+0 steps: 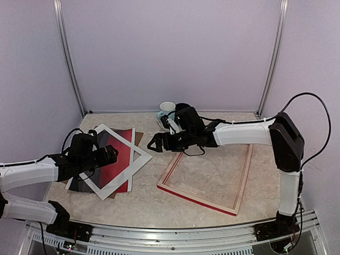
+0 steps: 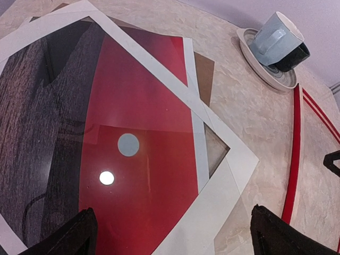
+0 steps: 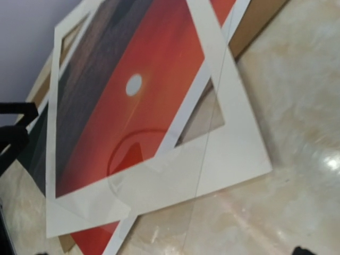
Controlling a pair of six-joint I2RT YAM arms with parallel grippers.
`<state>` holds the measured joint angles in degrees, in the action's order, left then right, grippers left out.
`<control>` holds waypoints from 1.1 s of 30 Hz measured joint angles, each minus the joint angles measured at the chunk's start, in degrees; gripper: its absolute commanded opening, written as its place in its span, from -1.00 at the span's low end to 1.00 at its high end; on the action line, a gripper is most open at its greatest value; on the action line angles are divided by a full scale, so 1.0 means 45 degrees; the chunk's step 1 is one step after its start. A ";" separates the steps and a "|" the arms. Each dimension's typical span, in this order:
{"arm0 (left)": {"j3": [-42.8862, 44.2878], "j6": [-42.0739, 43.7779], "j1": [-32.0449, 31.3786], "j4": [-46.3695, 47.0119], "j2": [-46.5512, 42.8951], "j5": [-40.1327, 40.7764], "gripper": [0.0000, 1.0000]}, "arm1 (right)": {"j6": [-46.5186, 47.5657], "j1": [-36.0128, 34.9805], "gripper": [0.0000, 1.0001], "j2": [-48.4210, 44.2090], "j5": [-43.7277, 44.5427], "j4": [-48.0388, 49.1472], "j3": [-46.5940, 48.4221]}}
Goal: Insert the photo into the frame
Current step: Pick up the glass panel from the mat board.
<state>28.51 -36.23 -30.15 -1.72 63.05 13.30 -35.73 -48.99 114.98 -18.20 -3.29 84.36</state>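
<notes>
The photo [image 2: 138, 175], a red sky with a small white sun beside a dark sea, lies flat at the left of the table [image 1: 149, 204], partly covered by a skewed white mat [image 2: 241, 156]. My left gripper [image 1: 112, 155] hovers over it, open, its black fingertips [image 2: 79, 234] wide apart and holding nothing. The frame [image 1: 196, 201], red-fronted with pale wood inner edges, lies flat to the right of the photo, and its red rail [image 2: 295, 154] shows in the left wrist view. My right gripper [image 1: 154, 142] hangs open between the frame and the mat's right corner [image 3: 239, 154].
A brown backing board [image 2: 204, 71] sticks out under the photo. A clear sheet [image 3: 212, 212] lies over the mat's corner. At the back stands a pale cup on its saucer [image 1: 166, 110], close behind my right arm. Purple walls close in three sides.
</notes>
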 measured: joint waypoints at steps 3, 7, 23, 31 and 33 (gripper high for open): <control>-0.0325 -0.0185 -0.0087 0.0457 0.0151 -0.0194 0.98 | -0.0078 -0.0175 0.98 0.0515 -0.0155 -0.0165 0.0321; -0.0699 -0.0384 -0.0175 0.0913 0.0306 -0.0321 0.98 | -0.0189 -0.0364 0.99 0.1098 -0.0379 -0.0359 0.0714; -0.1214 -0.0724 -0.0495 0.1797 0.0675 -0.0612 0.98 | -0.0432 -0.0840 0.98 0.2671 -0.0869 -0.0850 0.2229; -0.1593 -0.0850 -0.0704 0.2152 0.0816 -0.0675 0.98 | -0.0656 -0.0957 0.99 0.3045 -0.0869 -0.1175 0.2613; -0.1593 -0.0884 -0.0753 0.2254 0.0923 -0.0685 0.98 | -0.0695 -0.0981 0.98 0.3055 -0.0826 -0.1263 0.2642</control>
<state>21.34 -40.21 -33.54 8.43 67.20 10.22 -38.85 -53.41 128.73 -21.91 -8.97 96.25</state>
